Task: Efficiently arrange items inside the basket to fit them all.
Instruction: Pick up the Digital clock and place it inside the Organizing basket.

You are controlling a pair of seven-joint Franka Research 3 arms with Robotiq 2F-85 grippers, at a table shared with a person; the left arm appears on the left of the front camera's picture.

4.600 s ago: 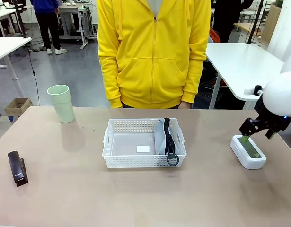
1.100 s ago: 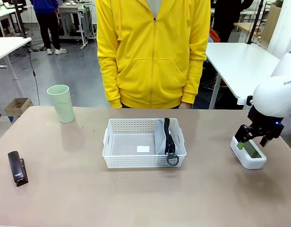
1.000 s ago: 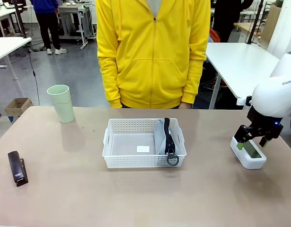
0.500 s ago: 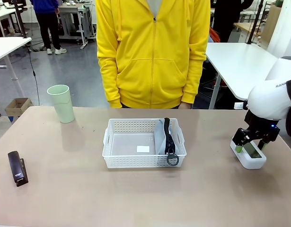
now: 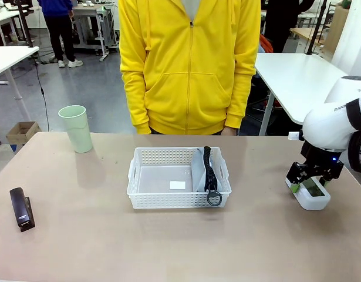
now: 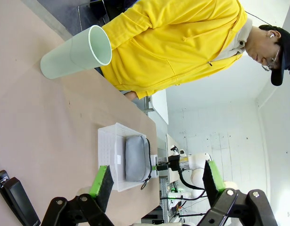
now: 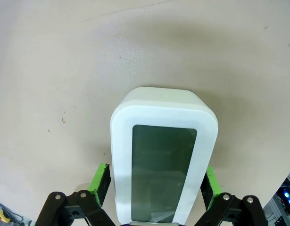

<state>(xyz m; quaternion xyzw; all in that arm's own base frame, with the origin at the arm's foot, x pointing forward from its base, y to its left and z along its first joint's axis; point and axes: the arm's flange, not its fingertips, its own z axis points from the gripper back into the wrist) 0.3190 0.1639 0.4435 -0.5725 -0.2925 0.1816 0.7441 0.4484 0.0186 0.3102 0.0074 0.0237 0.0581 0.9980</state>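
Note:
The white boxy device with its dark screen lies flat at the table's right side. My right gripper is open and lowered over its far half, one green pad on each long side; the device runs between the fingers. The white lattice basket stands mid-table, with the grey pencil pouch on edge against its right wall. Far left, the pale green tumbler is upright, and the black stapler lies near the left edge. My left gripper hangs open, holding nothing.
A person in a yellow hoodie stands at the far edge behind the basket, one hand partly in sight. In the left wrist view the tumbler, basket, pouch and stapler appear sideways. Bare tabletop lies in front.
My right gripper has sunk and shifted slightly left, from above the device's screen to astride its far half. The items and basket have stayed put.

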